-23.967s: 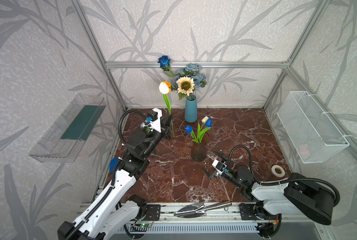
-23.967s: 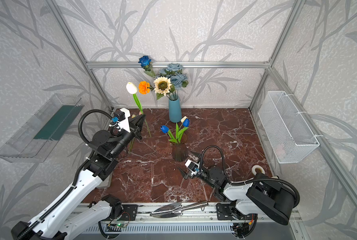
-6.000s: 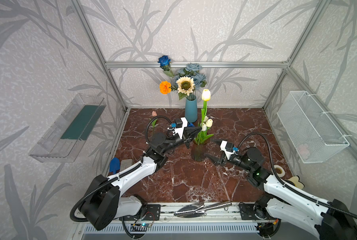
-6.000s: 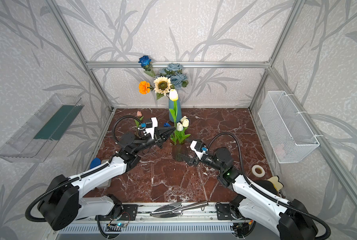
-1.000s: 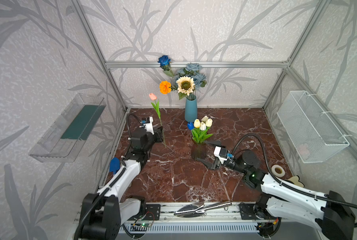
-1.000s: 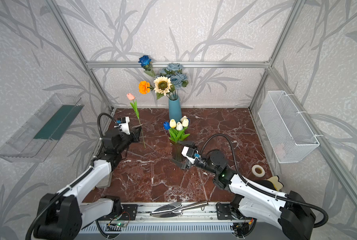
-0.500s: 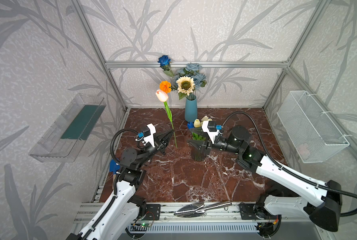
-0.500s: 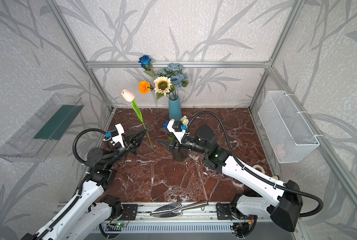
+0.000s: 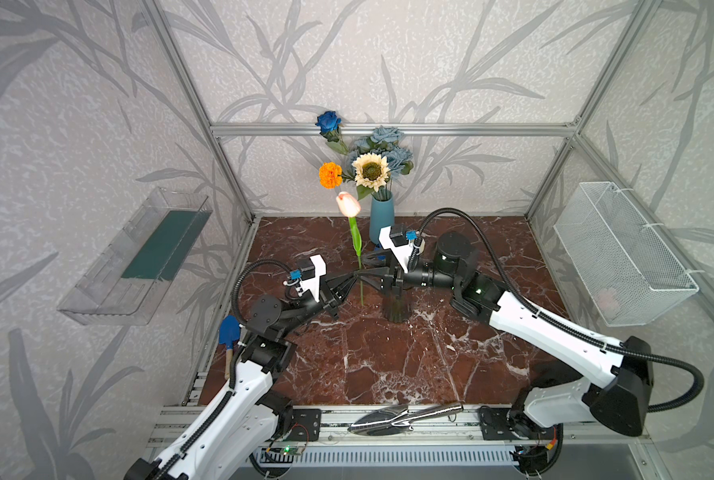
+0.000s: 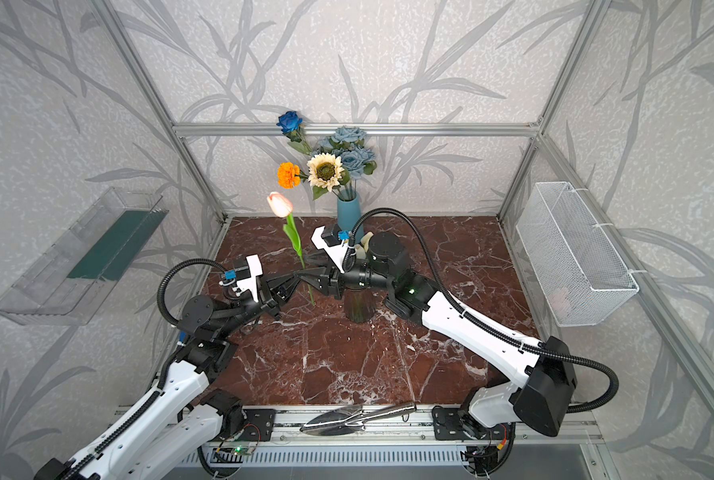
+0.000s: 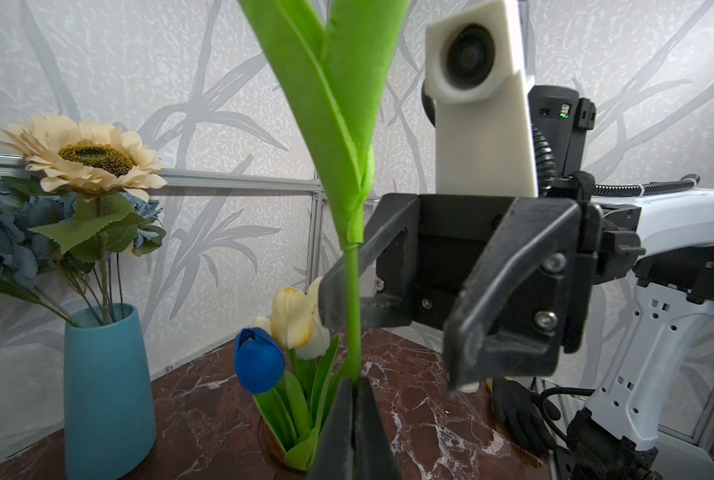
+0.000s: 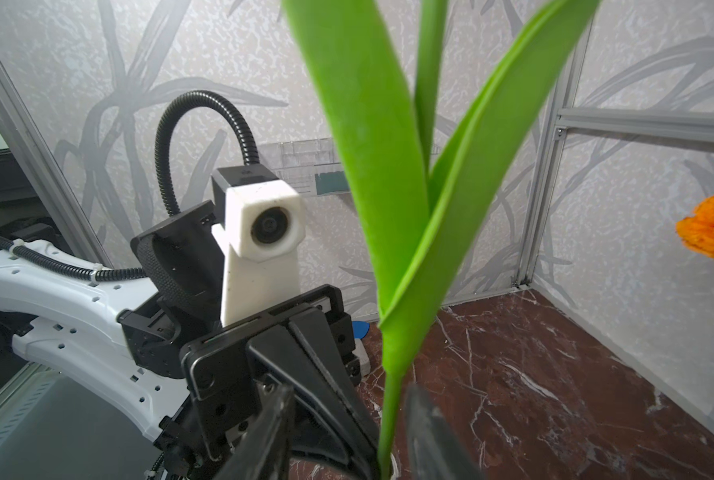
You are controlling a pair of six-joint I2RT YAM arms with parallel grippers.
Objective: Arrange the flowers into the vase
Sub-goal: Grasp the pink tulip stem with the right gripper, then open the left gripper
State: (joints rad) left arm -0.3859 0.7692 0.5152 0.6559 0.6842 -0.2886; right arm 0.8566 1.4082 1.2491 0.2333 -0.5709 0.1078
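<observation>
The left gripper (image 9: 347, 284) is clenching its jaws on the thin green stem of a pink artificial tulip (image 9: 355, 240) with long green leaves, holding it upright just in front of, and to the left of, the tall teal ceramic vase (image 9: 381, 218). The right gripper (image 9: 365, 266) is straddling the same stem from the vase's side (jaws apart, a gap showing on either side), grasping nothing.

Both top views look down from high at the front over my whole desk (image 9: 388, 365), near-identical. Left wrist view, close on the tulip stem (image 11: 353, 316), faces my right wrist camera (image 11: 469, 54); right wrist view looks back at my left wrist camera (image 12: 270, 226), same stem.
</observation>
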